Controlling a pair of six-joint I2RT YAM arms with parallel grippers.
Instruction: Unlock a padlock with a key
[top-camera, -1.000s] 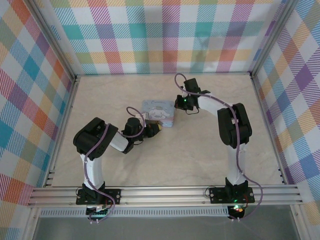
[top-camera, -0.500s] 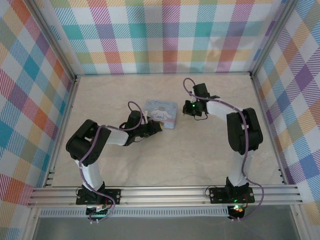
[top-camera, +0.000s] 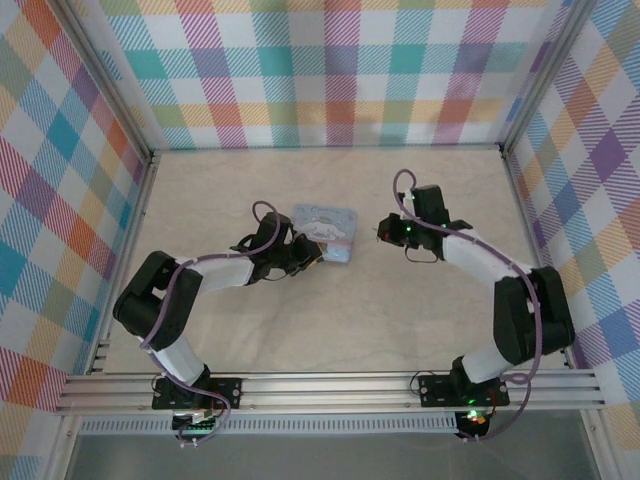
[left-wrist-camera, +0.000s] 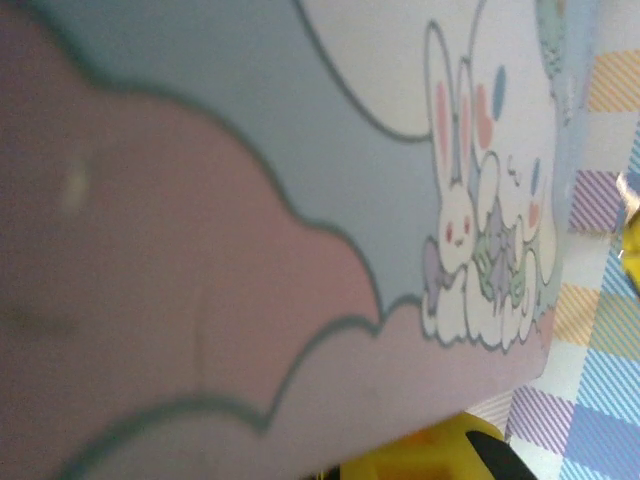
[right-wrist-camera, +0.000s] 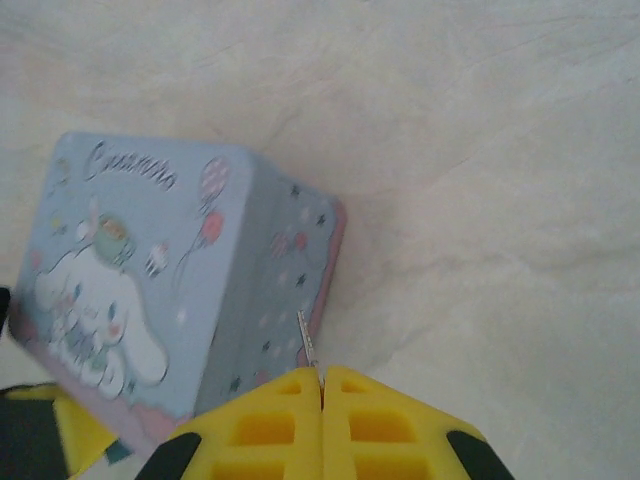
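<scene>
Nearest the base rail, the left gripper (top-camera: 306, 256) reaches forward over the table (top-camera: 420, 310) and meets the near-left corner of the tin (top-camera: 326, 226). From its wrist the tin's cartoon face is seen at very close range, with a yellow finger (left-wrist-camera: 425, 455) beneath it. The jaws stand closed or nearly so; whether they pinch anything cannot be told.

Farther out and to the right of the tin, near it but apart, is the right gripper (right-wrist-camera: 321, 388). Its fingers are pressed together on the key (right-wrist-camera: 308, 348), a thin metal sliver that juts from the seam between them and points at the tin's side wall. From the wrist the key's tip overlaps the wall's pink lower rim; contact cannot be judged.

The padlock is too small to pick out, so its place cannot be told.

Progress, as judged: the key is in hand and aimed toward the tin, so the pick-up is done. Finding the keyhole, inserting the key, turning it and freeing the shackle all remain. The task appears to be at an early-to-middle stage.
</scene>
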